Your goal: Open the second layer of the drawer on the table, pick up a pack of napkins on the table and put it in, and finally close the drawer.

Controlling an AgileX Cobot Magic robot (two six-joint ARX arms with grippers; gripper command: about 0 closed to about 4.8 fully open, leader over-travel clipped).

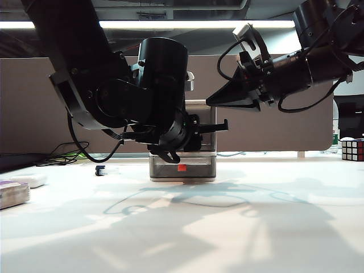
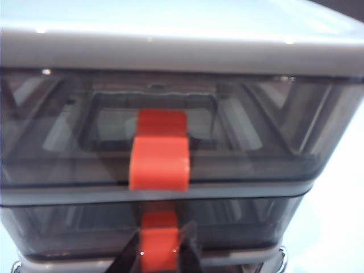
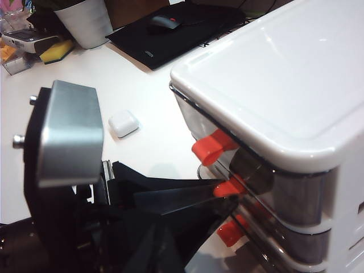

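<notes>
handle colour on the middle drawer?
Red-orange. The second layer's handle shows best in the left wrist view, between the left claw fingers.

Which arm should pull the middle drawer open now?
Left. The left gripper already straddles the second layer's handle, fingers either side. The right gripper hangs in front of the drawer, gripping nothing.

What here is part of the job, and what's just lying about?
Job: drawer; second layer, left hand at its handle; pack of napkins, far left on the table; right hand by the drawer's top.
Lying about: Rubik's cube; white oblong; computer mouse.
</notes>
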